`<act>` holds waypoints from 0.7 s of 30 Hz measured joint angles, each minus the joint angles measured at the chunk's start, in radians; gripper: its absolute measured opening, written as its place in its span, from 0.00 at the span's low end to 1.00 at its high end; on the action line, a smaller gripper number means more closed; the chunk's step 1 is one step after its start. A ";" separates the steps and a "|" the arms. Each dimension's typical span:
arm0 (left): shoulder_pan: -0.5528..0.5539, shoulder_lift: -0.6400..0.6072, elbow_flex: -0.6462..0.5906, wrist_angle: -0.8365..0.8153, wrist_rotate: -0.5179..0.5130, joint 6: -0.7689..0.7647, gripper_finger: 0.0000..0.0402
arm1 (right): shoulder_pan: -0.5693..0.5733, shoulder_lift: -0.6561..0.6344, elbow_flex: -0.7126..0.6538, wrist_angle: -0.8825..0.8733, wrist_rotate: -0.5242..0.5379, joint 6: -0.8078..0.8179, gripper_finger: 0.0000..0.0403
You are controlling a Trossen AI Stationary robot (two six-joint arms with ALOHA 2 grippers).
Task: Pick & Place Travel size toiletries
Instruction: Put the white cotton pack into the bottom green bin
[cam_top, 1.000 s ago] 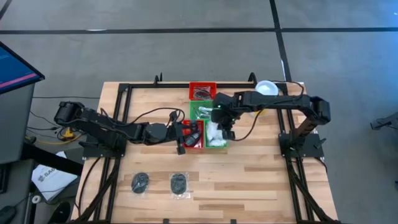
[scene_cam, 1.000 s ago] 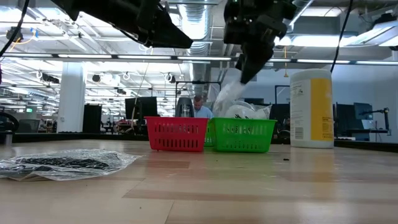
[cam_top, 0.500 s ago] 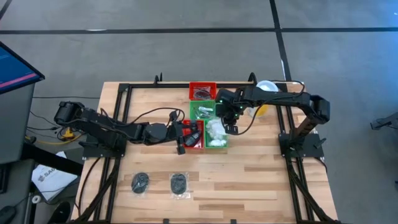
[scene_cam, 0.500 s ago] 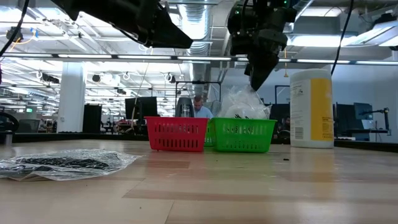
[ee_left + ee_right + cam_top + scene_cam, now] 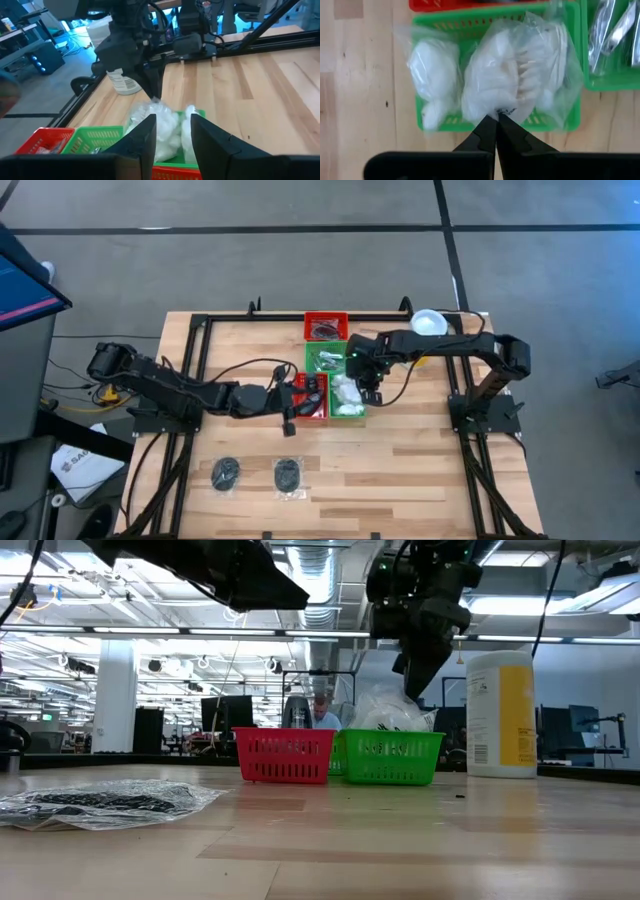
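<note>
Two arms reach inward on my feed; right gripper (image 5: 496, 120) hangs over the green tray (image 5: 572, 117), fingertips pinched together above puffy white packets (image 5: 490, 80) lying inside it; left gripper (image 5: 172, 125) spread apart, empty, beside the red tray (image 5: 322, 394).

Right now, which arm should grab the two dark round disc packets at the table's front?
Left. The left tool is open and nearer the dark round disc packets; the right tool is shut above the square green tray.
</note>
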 joint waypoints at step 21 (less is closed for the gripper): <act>-0.087 0.000 0.000 -0.107 0.003 -0.168 0.29 | 0.021 -0.001 0.001 0.104 -0.004 -0.007 0.29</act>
